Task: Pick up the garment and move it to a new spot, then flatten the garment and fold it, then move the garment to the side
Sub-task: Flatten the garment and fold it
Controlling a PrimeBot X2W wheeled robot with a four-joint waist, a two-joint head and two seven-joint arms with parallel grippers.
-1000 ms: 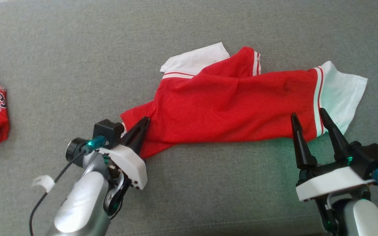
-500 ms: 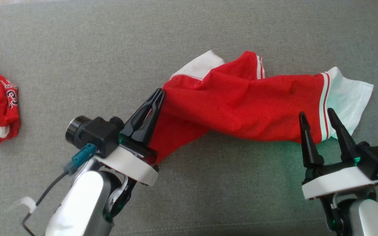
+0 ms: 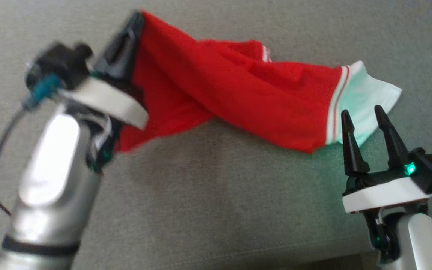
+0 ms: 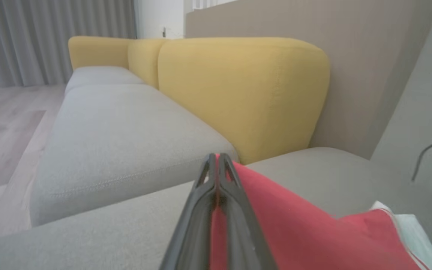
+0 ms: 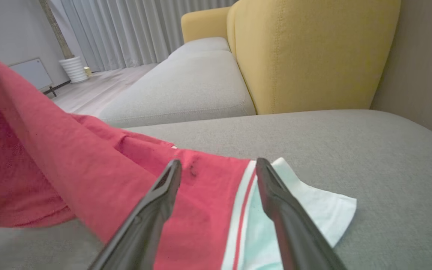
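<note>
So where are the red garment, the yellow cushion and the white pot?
red garment (image 3: 238,93), head view, middle of the red cloth
yellow cushion (image 4: 238,93), left wrist view, its front face
white pot (image 5: 72,69), right wrist view, its ribbed side

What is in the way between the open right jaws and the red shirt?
Nothing visible. The right jaws stand open right at the white end of the shirt, with no other thing between. The left jaws are shut on its red end, held above the grey cushion.
</note>
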